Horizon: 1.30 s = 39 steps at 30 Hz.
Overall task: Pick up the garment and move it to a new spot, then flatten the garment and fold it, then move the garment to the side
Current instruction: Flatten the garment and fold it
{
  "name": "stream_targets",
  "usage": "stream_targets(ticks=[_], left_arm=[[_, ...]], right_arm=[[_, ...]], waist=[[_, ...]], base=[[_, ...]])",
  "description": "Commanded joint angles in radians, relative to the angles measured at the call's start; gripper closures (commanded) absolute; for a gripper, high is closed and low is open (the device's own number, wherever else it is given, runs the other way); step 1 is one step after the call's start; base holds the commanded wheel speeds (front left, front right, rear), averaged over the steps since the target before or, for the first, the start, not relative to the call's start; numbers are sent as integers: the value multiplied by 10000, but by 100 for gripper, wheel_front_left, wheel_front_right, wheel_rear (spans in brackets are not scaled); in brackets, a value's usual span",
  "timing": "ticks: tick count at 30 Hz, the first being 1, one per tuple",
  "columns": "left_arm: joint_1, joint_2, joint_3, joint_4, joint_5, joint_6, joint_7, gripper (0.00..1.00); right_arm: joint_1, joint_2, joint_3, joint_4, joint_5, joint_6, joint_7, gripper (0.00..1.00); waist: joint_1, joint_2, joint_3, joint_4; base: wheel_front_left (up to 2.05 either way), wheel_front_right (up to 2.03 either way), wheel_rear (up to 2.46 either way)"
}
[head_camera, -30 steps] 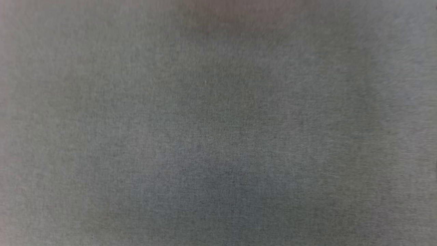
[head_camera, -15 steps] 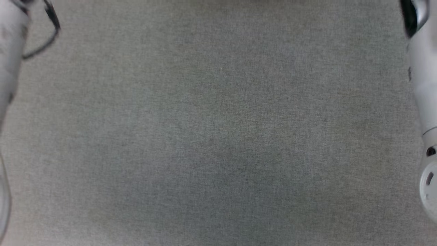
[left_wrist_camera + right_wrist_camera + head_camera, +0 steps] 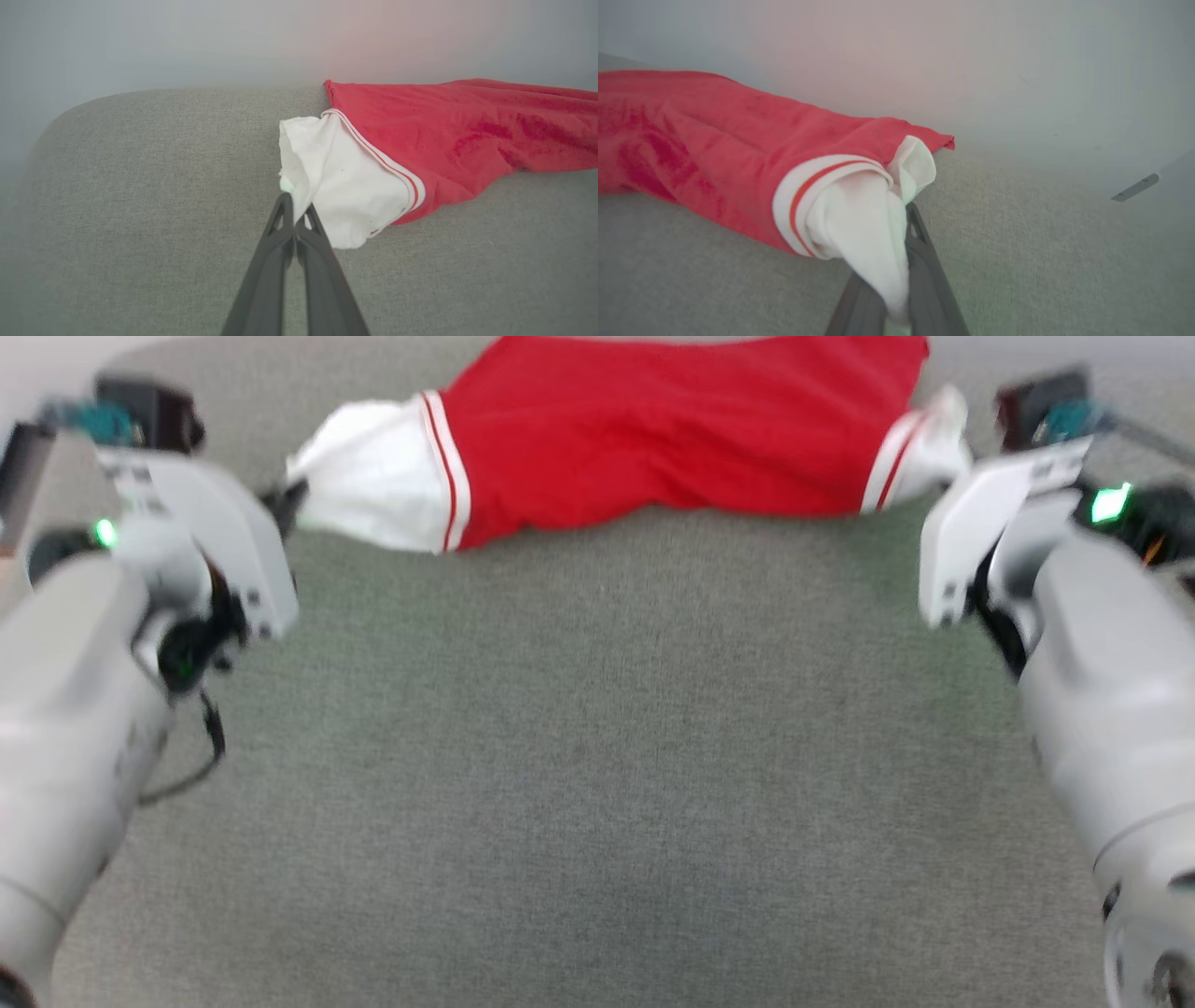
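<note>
Step in hand, by my read: the move/spread stage. The shirt (image 3: 653,429) lies stretched btwn both claws along the far edge of the grey fabric surface (image 3: 597,756), close to the wall (image 3: 187,42). Left claw (image 3: 294,215) is closed, tips pinching the edge of the white sleeve (image 3: 336,186) on that side. Right claw (image 3: 906,224) is clamped on the other white sleeve (image 3: 859,219). Red body rests on the surface in the middle. Next move prob. needs both arms drawing evenly toward the robot, keeping tension w/o a sleeve slipping out.
</note>
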Motion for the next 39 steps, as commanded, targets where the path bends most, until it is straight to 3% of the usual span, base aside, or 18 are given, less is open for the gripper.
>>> stream_targets(ticks=[1,8,14,19,23,30,39], left_arm=[[344,97,-68,-92,-78,3,-1,100],[2091,808,-221,-1034,-602,16,185,100],[3323,1730,-335,-2809,-1047,584,845,100],[4390,2807,-358,-5133,-1506,1590,1390,100],[5234,3652,-310,-7063,-1945,2486,1557,100],[6462,4852,-346,-9650,-2659,3891,1751,100],[7756,5495,-512,-11393,-3344,5048,1412,100]], right_arm=[[423,8,272,29,271,-15,186,100],[1875,-337,2317,21,2406,-15,971,100],[3218,-1076,4357,-1155,4638,-15,2110,100],[4638,-2692,6162,-3906,7016,-17,3567,100],[5688,-4160,7026,-6116,8577,-17,4628,100],[7182,-5927,7438,-8824,10211,-17,6108,100],[8859,-6711,6896,-10530,10690,-17,7027,100]], waist=[[0,0,-733,-125],[0,0,-1484,-171],[0,0,-1858,-162],[0,0,-2011,-171],[0,0,-2046,-151],[0,0,-1985,-142],[0,0,-1825,-228]], base=[[0,0,0],[0,0,0],[0,0,0],[0,0,0],[0,0,0],[0,0,0],[0,0,0]])
